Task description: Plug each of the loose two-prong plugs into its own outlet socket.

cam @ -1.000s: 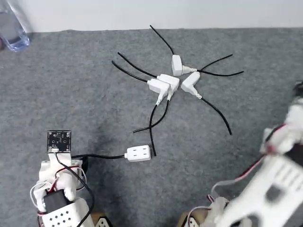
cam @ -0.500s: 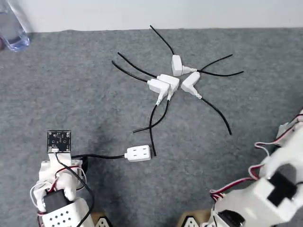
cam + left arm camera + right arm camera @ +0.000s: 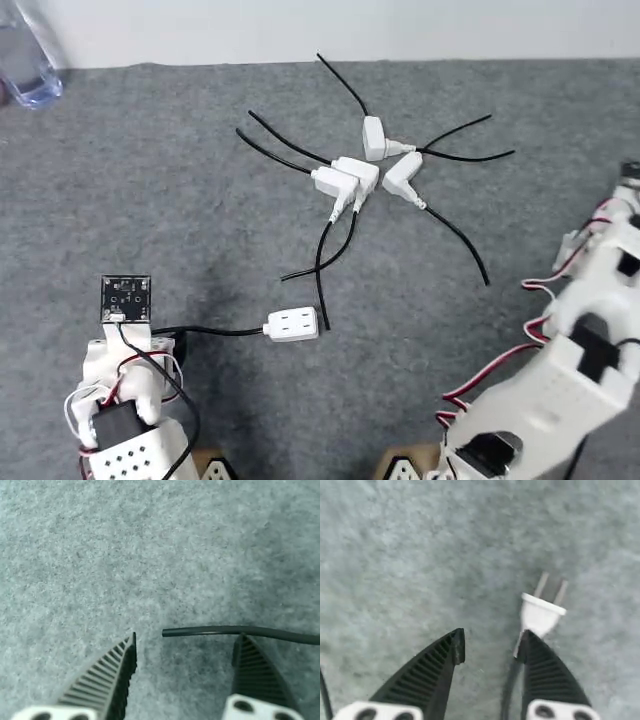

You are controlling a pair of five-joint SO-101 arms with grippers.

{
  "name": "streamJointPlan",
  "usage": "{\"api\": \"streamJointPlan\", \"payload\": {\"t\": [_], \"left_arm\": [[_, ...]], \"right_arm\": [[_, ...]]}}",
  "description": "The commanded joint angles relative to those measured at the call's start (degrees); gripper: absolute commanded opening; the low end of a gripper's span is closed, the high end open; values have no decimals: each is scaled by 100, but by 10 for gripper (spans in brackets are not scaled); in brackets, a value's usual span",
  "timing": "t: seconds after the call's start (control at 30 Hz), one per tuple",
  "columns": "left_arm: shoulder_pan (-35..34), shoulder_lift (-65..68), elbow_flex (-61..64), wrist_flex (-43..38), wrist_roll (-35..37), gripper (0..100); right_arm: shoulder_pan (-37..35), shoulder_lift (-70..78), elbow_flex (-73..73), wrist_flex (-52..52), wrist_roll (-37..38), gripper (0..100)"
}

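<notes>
- The right end effector (image 3: pixel 493 635) hangs low over the grey worktop (image 3: pixel 395 540), jaws apart and empty.
- A white plug (image 3: pixel 542 612) lies just ahead of one fingertip, close against it. Its prongs point away and its black cord (image 3: pixel 509 690) runs back beside that finger.
- The left end effector (image 3: pixel 187 639) is also spread and empty. A loose cord end (image 3: pixel 200 630) lies across the gap just ahead of its tips. It is probably the outlet's tail, though I cannot trace it.
- The outlet (image 3: pixel 293 323) lies flat, ahead of the left end effector and off to one side. Four more plugs (image 3: pixel 357 172) cluster well beyond it.
- The plug looks light, hard and smooth, and its springy cord is likely to twist it. It is best pinched across the flat sides of the body, behind the prongs, never by the cord.
- The outlet is light too and may slide when pushed, so it wants bracing.
- There is bare felt all round the near plug, which leaves open room to move, but a cord from the cluster ends right beside the outlet. In the cluster the cords cross, so lifting one may drag its neighbours.
</notes>
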Motion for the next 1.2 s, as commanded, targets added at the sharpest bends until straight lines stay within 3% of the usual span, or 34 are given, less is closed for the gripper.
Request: {"api": "streamJointPlan", "payload": {"t": [0.0, 0.27, 0.67, 1.17], "left_arm": [[35, -70, -22, -158, -62, 291], [44, -70, -13, -229, -70, 292], [44, -70, -13, -211, -70, 291], [35, -70, -13, -211, -70, 291]], "right_arm": [[-136, 22, -334, -145, -97, 149], [321, -163, -325, -92, 123, 149], [382, -286, -334, 207, 396, 149], [813, 163, -334, -541, 712, 149]]}}
